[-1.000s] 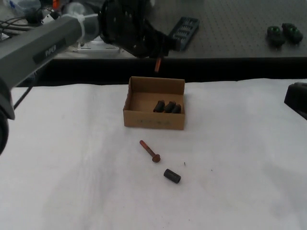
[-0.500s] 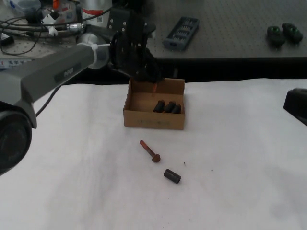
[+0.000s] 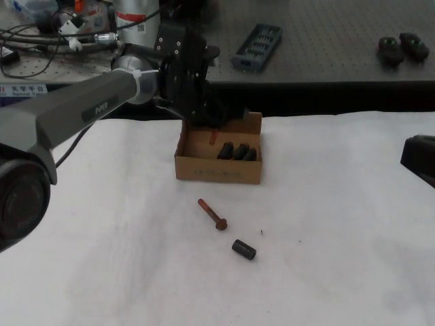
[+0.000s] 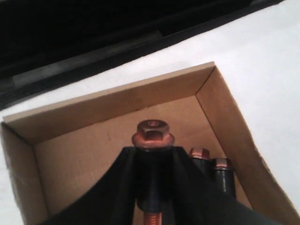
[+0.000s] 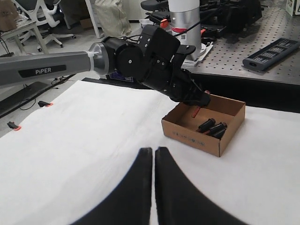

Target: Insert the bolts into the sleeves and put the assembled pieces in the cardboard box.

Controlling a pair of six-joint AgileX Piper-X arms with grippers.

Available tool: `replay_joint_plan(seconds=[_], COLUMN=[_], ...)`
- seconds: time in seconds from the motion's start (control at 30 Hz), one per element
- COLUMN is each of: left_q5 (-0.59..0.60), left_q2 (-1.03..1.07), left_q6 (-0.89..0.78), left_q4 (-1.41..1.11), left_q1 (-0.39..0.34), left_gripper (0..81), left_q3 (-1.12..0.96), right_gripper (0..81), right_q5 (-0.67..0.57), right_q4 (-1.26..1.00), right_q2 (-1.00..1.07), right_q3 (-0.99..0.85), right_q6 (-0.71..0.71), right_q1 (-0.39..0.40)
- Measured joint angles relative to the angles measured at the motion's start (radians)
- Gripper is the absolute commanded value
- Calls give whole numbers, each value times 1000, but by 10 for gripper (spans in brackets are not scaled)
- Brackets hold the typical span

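Over the open brown cardboard box (image 3: pixel 217 174), the left gripper (image 3: pixel 216 126) is clamped on a black cylindrical sleeve with a copper-coloured hex bolt through it (image 4: pixel 153 133). The bolt's head shows past the fingertips. Inside the box, by its right wall, three more sleeved bolts (image 3: pixel 238 151) lie side by side. In front of the box, a loose reddish bolt (image 3: pixel 212 214) and a loose black sleeve (image 3: pixel 244 250) lie near each other, not touching, on the white cloth (image 3: pixel 340 238). Well apart from the box, the right gripper (image 5: pixel 153 151) has its fingers pressed together, holding nothing.

White cloth (image 3: pixel 102 258) spread in front; behind, dark perforated table (image 3: pixel 326 61) with slotted tray (image 3: pixel 258 42), two dark-green parts (image 3: pixel 402 47), tangled cables (image 3: pixel 34 34) far left; office chairs (image 5: pixel 35 18) beyond
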Motion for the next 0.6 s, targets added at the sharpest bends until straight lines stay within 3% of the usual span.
replay_joint_plan(seconds=[0.6], left_q5=[-32], left_q2=[5], left_q6=[-11], left_q4=[106], left_q1=[0], left_gripper=[6], left_q3=[-3], right_gripper=[25], right_q5=[0], right_q4=[0], right_q2=[0], right_q3=[0], right_q6=[0], right_q1=[0])
